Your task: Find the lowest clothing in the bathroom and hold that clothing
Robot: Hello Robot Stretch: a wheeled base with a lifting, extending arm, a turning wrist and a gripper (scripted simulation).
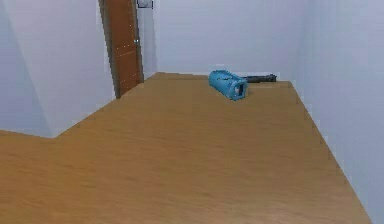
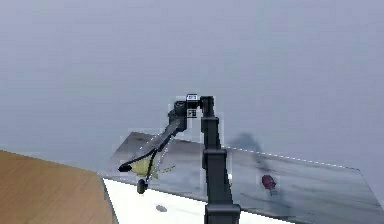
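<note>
Presently, entries run outward from the gripper:

- Gripper [image 2: 134, 176]: one, with two thin fingers [image 2: 127, 166] angled down over a surface. I cannot tell whether it holds anything.
- Pale yellow-green patch [image 2: 158, 165]: one, at or just behind the fingers. It is too vague to name.
- Arm [image 2: 212, 160]: one dark bar, behind the gripper.
- Grey countertop [image 2: 310, 180]: one, under the gripper.
- Small dark red item [image 2: 268, 182]: one, on the countertop beyond the arm, away from the gripper.
- Blue rolled object [image 1: 229, 85]: one, lying on the wood floor [image 1: 180, 150], well apart from the gripper. It is the likeliest low-lying clothing, though its shape leaves that unsure.
- Dark item [image 1: 262, 76]: one, just behind the blue object.
- Brown door [image 1: 122, 45]: one, farthest off.
- Step in hand: searching. It is best to drive closer to the blue object and confirm it is fabric before committing the arm low.
</note>
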